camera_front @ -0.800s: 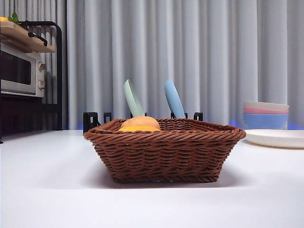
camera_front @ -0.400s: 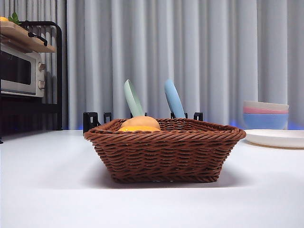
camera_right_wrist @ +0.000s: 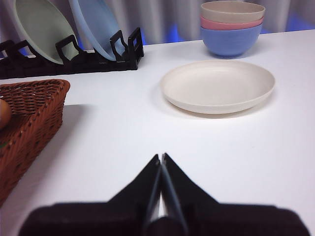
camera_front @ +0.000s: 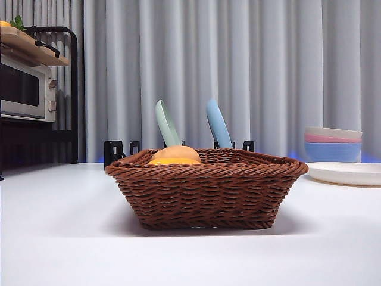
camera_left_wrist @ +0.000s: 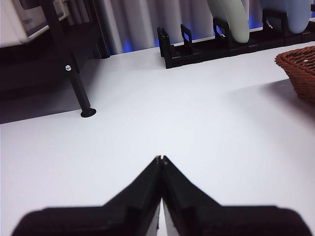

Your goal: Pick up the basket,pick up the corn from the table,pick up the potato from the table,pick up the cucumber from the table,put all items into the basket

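Observation:
The brown wicker basket (camera_front: 205, 190) stands on the white table (camera_front: 59, 238) in the middle of the front view. Over its rim show the tan potato (camera_front: 178, 152) and, just below it, a strip of the orange-yellow corn (camera_front: 172, 161). The cucumber is hidden. My left gripper (camera_left_wrist: 161, 158) is shut and empty over bare table, with a basket corner (camera_left_wrist: 300, 66) well off to one side. My right gripper (camera_right_wrist: 161, 156) is shut and empty too, beside the basket (camera_right_wrist: 34, 105), where an edge of the potato (camera_right_wrist: 4, 114) shows. Neither arm appears in the front view.
A black dish rack (camera_front: 116, 152) behind the basket holds a green plate (camera_front: 166, 124) and a blue plate (camera_front: 218, 124). Stacked bowls (camera_right_wrist: 231, 27) and a cream plate (camera_right_wrist: 219, 86) sit near my right gripper. A toaster oven (camera_front: 27, 89) sits on a black shelf whose leg (camera_left_wrist: 78, 93) stands near my left gripper.

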### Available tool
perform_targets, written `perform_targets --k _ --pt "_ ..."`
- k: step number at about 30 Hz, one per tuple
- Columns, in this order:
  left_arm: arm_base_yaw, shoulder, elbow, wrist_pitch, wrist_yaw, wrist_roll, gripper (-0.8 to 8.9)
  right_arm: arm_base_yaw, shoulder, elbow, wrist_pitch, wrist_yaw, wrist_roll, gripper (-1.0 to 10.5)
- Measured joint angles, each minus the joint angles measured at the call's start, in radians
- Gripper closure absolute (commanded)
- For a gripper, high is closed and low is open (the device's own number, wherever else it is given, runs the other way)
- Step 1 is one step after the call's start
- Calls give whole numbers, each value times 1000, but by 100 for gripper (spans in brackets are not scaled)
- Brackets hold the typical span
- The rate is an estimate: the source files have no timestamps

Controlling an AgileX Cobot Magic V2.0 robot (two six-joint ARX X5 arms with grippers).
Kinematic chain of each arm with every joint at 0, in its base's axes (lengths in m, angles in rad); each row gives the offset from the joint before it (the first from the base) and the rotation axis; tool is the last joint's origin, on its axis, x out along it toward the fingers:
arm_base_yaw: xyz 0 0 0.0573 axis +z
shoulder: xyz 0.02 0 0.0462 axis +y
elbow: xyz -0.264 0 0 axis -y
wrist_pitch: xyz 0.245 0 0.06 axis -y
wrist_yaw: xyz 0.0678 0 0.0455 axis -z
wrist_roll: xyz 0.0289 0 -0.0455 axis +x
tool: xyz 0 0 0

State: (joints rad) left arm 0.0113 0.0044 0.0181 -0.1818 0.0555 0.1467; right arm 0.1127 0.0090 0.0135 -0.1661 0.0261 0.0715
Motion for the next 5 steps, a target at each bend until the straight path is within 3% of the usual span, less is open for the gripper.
perform_targets --k 5 --pt "0 0 0 0 0 0 817 0 0 0 0 0 0 963"
